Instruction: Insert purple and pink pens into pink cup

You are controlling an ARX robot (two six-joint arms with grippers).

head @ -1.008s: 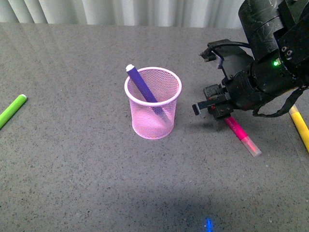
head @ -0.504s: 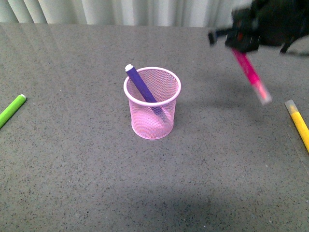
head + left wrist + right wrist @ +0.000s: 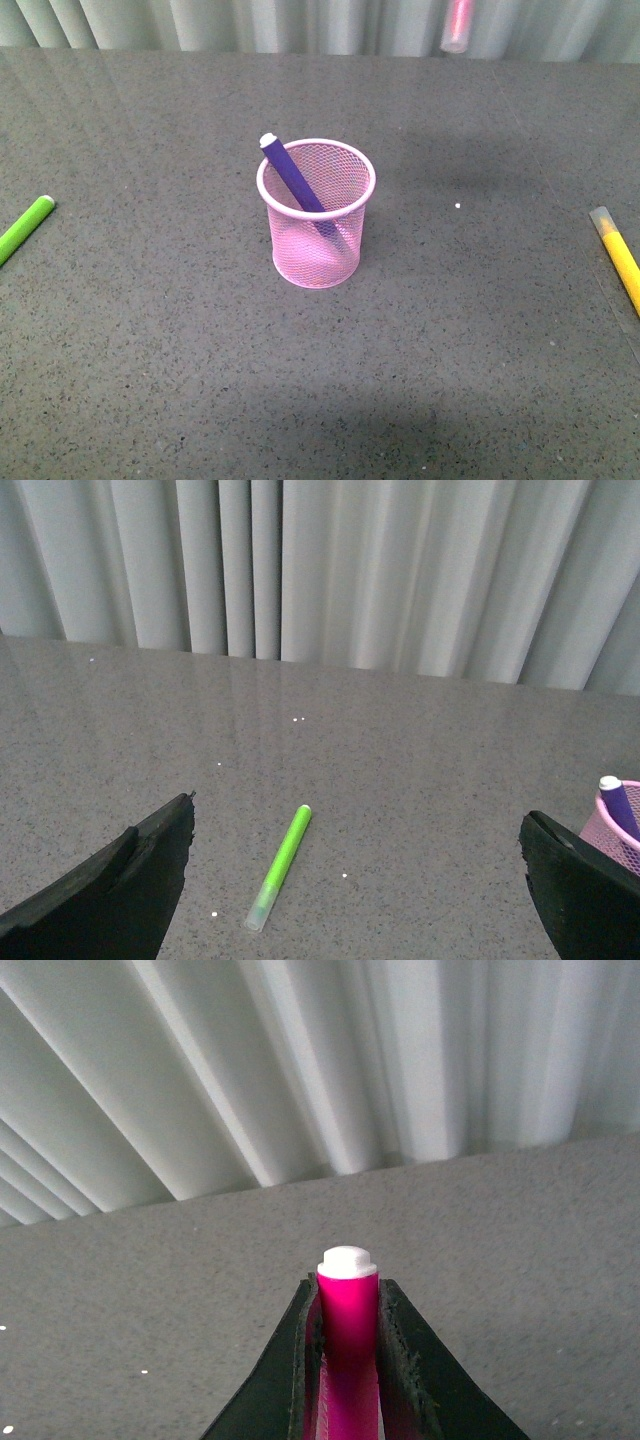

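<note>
The pink cup [image 3: 316, 213] stands upright mid-table with the purple pen [image 3: 291, 176] leaning inside, its white end sticking out over the rim. The cup's edge [image 3: 622, 830] and the purple pen's tip [image 3: 613, 792] also show in the left wrist view. My right gripper [image 3: 348, 1305] is shut on the pink pen [image 3: 347, 1310], whose white plug pokes past the fingertips. In the front view only the pink pen's blurred clear-capped end [image 3: 457, 27] hangs at the top edge, up and to the right of the cup; the arm itself is out of frame. My left gripper [image 3: 355, 880] is open and holds nothing.
A green marker [image 3: 24, 228] lies at the table's left edge and shows between my left fingers [image 3: 281, 865]. A yellow marker [image 3: 619, 253] lies at the right edge. A pale curtain [image 3: 250, 22] hangs behind the table.
My right gripper has lifted the pink pen off the table, carrying it up and leftward until the arm left the front view. The cup and purple pen have not moved.
</note>
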